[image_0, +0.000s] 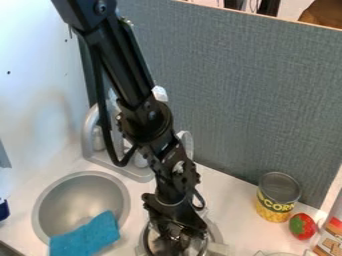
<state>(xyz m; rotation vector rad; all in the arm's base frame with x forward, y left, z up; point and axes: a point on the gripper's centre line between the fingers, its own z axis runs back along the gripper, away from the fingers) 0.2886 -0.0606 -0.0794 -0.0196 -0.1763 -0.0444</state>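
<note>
Grey woven fabric covers the large upright panel (254, 90), which we see behind the work area. A white wall (40, 75) stands to its left. Below both, we find the white surface (230, 200) carrying the items.

The black arm (127, 60) enters at the top left and slants down across the panel. Left of the arm, between the sink and the panel, we locate a grey tray (127, 171) with pale items in it. In front of the tray, we identify the round metal sink (70, 200).

At the bottom centre, we observe a round vessel (146, 239) with a shiny rim, to the right of the sink. The black tool (177, 238) is positioned directly over it, pointing down and hiding much of its inside. We cannot tell whether the tool is wide or narrow, or whether it grips the vessel.

A blue cloth (87, 236) lies over the front right edge of the sink, partly inside the basin. At the right, near the foot of the panel, we note an upright yellow-labelled can (276, 197). A printed box (330, 237) sits in the lower right corner. Between the can and the box, we see a red toy fruit (302, 226) with green on it. A small dark blue object (3, 210) shows at the left edge.
</note>
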